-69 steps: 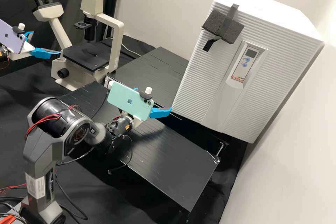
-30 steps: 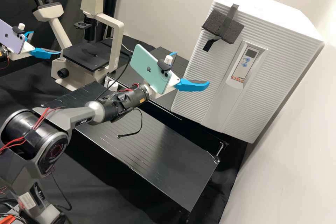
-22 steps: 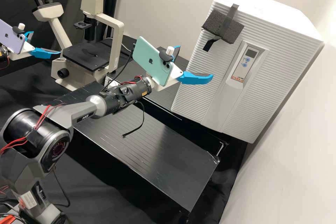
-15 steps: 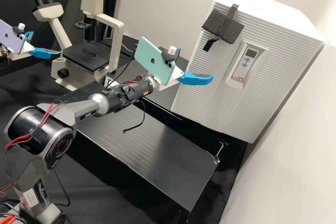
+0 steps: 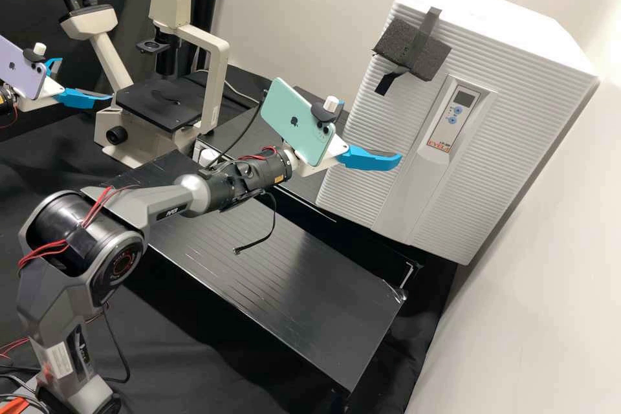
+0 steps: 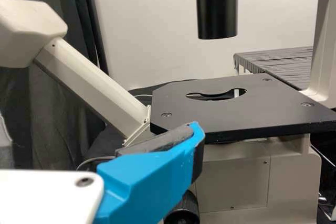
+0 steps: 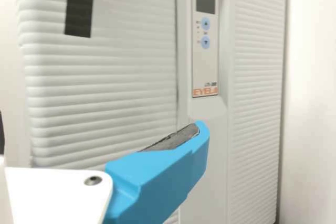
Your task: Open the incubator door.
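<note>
The incubator [image 5: 381,136], white and ribbed, stands with its door shut; a black foam block [image 5: 412,50] is taped near its upper left edge. My right gripper [image 5: 370,132], under a green phone, is open and empty in front of the door's left part in the high view. In the right wrist view, one blue finger of the right gripper [image 7: 157,179] stands before the door [image 7: 105,93], below the control panel [image 7: 205,40]; contact cannot be told. At the high view's left edge my left gripper [image 5: 84,81] is open beside the microscope; its finger shows in the left wrist view, left gripper [image 6: 149,182].
The cream microscope [image 5: 210,94] stands behind the arms, its black stage [image 6: 236,108] close beyond the left gripper. A black bench top [image 5: 304,278] runs below the right arm, with a thin cable hanging over it. A wall borders the incubator on the right.
The right arm has stretched up and rightward to the incubator's front, and in the last half second its gripper has shifted slightly right and down. The left arm and the door have kept still.
</note>
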